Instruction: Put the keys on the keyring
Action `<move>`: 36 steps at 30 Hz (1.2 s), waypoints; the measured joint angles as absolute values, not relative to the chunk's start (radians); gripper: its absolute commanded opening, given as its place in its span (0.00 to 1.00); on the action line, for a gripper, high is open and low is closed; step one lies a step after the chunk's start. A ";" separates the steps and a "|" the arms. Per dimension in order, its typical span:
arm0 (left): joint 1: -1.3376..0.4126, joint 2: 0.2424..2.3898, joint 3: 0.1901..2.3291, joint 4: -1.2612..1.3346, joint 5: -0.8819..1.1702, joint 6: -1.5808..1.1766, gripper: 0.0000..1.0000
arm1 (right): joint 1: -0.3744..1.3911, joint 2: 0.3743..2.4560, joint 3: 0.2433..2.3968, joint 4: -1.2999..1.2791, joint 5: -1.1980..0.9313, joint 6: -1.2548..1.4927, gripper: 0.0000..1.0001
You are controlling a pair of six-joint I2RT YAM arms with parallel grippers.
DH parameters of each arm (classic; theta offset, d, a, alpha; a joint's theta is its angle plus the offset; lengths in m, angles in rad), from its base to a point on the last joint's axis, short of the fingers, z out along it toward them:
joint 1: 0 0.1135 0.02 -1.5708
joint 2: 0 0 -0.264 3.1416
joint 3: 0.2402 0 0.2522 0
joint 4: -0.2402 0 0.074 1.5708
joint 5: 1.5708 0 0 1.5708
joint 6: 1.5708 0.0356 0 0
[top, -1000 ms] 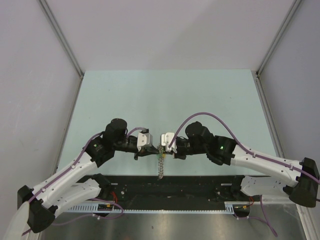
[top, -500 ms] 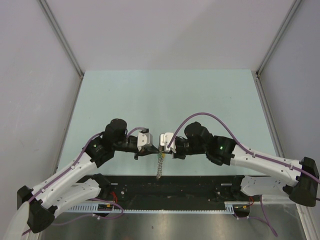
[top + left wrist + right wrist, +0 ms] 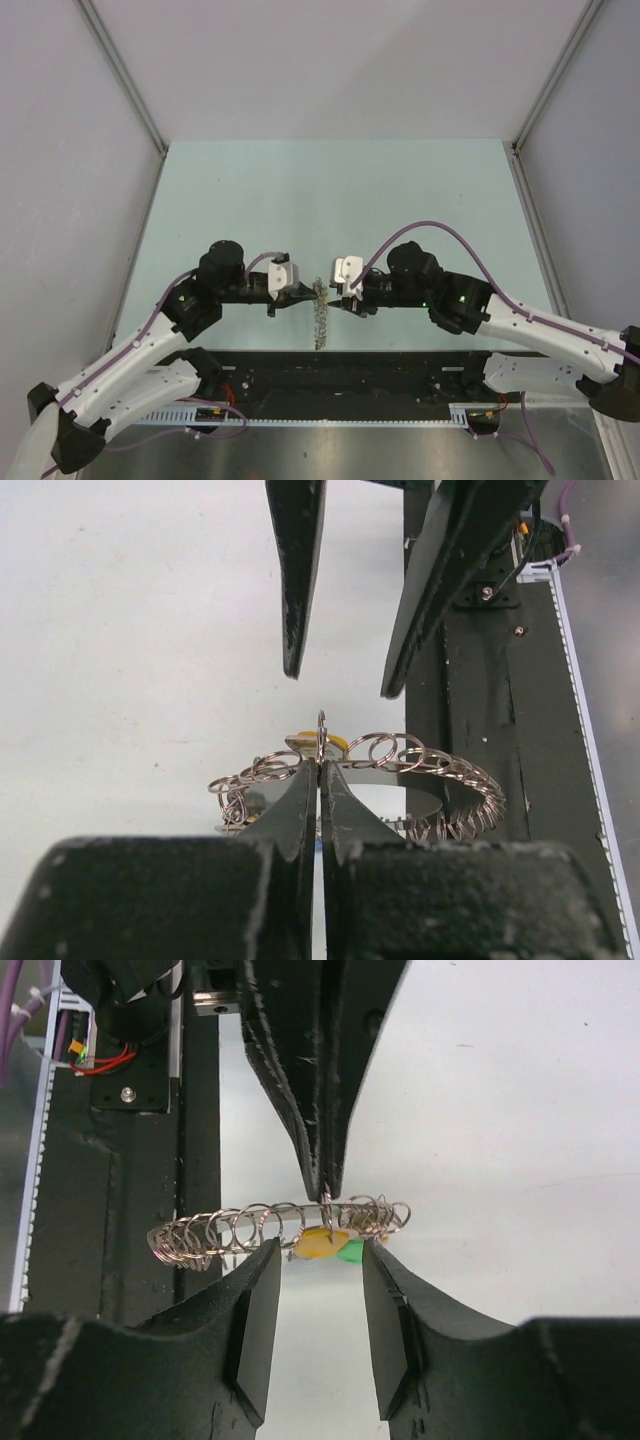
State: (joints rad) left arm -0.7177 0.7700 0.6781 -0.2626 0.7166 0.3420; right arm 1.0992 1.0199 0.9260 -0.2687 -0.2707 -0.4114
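**A:** Entry 1, arms?

**B:** 2 units. Left arm [image 3: 130,352] and right arm [image 3: 545,328]: white shell links, with rounded black joint housings [image 3: 222,268]. 1 thin purple cable [image 3: 432,228] runs along each.

**A:** Markings?

**B:** 1 small green light [image 3: 462,297] on a black housing of the right arm.

**A:** Entry 2, wrists?

**B:** 1 white camera block [image 3: 281,276] per wrist.

**A:** Entry 3, grippers?

**B:** Left gripper [image 3: 320,770]: 2 matte black fingers [image 3: 290,810], wedge-shaped, tapering to thin tips, with pale scuffs along the edges. Right gripper [image 3: 320,1255]: 2 fingers of the same black pattern, flat inner faces, slightly rough moulded surface.
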 measured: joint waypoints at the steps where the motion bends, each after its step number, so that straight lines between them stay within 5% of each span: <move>1: -0.718 0.764 0.674 -0.254 0.717 0.338 0.00 | 1.091 1.011 0.926 -0.272 -0.275 -0.401 0.43; 10: -0.718 0.732 0.649 -0.196 0.739 0.294 0.00 | 0.982 0.892 0.821 -0.169 -0.437 -0.331 0.37; 21: -0.718 0.725 0.646 -0.139 0.784 0.259 0.00 | 0.940 0.943 0.799 -0.084 -0.567 -0.318 0.32; 28: -0.718 0.725 0.640 -0.134 0.797 0.245 0.00 | 0.929 0.975 0.799 -0.061 -0.597 -0.314 0.20; 36: -0.718 0.723 0.635 -0.117 0.804 0.235 0.00 | 0.927 0.976 0.799 -0.053 -0.618 -0.314 0.20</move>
State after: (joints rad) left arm -0.7181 0.7235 0.6353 -0.1169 0.8036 0.2352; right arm 0.9272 0.9764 0.7986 -0.0532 -0.6182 -0.3141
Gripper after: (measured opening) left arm 0.006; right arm 0.205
